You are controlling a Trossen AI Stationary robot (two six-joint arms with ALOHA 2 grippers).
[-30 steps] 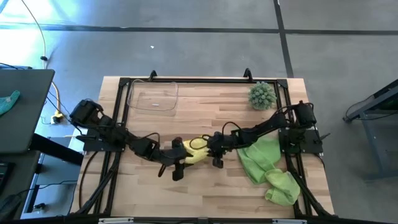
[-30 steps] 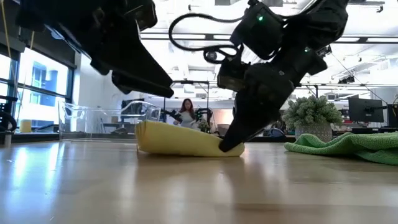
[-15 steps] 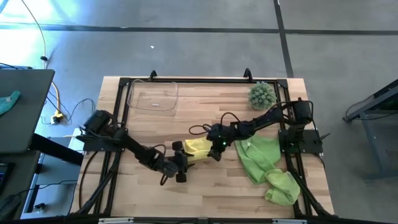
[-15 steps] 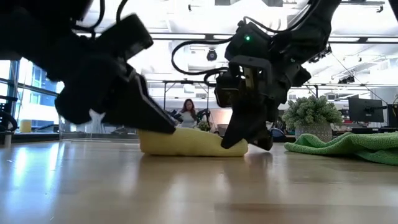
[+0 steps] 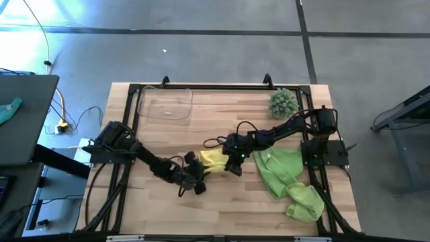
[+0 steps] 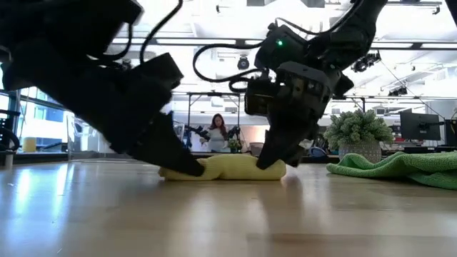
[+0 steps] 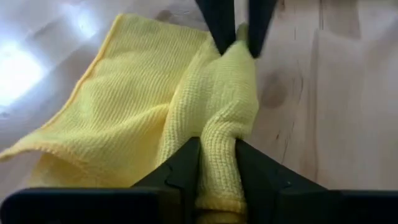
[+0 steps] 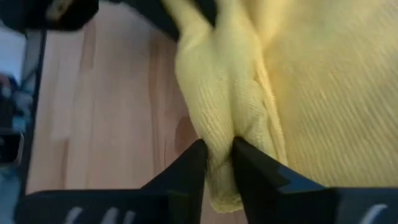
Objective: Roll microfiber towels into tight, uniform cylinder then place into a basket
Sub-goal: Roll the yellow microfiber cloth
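Yellow towel (image 5: 213,160), two green towels (image 5: 285,176), one basket (image 5: 165,104).

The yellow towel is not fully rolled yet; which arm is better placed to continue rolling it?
Neither alone. The left gripper pinches one end of the rolled ridge of the yellow towel, and the right gripper pinches the other end. Rolling evenly probably needs both together; flat cloth remains beside the ridge.

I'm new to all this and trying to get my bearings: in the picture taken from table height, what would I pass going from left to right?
Left gripper pinching one end of the yellow towel → right gripper pinching its other end → spiky green plant → green towels.
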